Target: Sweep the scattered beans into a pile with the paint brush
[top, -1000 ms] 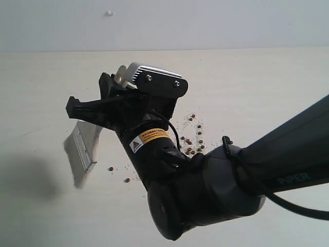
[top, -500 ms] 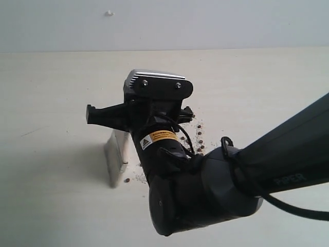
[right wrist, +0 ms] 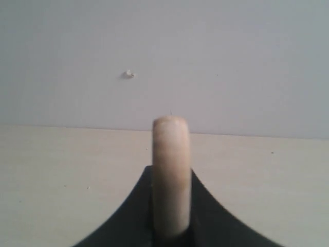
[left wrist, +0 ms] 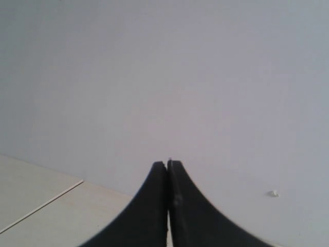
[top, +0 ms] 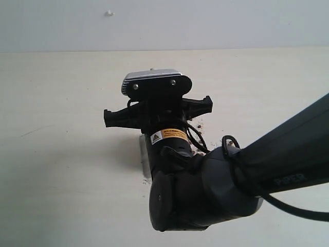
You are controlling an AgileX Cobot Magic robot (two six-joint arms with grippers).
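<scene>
Pale wood-look counter [top: 61,154], plain grey wall [top: 205,25] behind it at 12 o'clock. The middle of the exterior view is blocked by the right arm [top: 247,170].

Progress: a stroke is judged to be under way and not finished. Only a few of the beans [top: 199,124] are seen, as dark specks lying loose on the counter at about 2 o'clock from the brush head, just beside the arm. Some white grains are noted near the lower end of the brush. Whether a pile has been formed cannot be told, as that ground is hidden behind the arm. Gathering of the visible strays is judged to be left.

The paint brush [top: 144,157]: in the exterior view only a narrow pale-and-silver sliver is shown, edge-on, below the claw at 6 o'clock and apparently down at the counter. In the right wrist view the rounded end of the light wooden handle is seen standing up between the jaws. The bristles are not made out.

Right claw [right wrist: 170,174]: closed narrowly on the brush handle, which is pinched on both flat sides.

Left claw [left wrist: 167,165]: jaws pressed fully together, nothing held, pointed toward the wall and not seen in the exterior view.
</scene>
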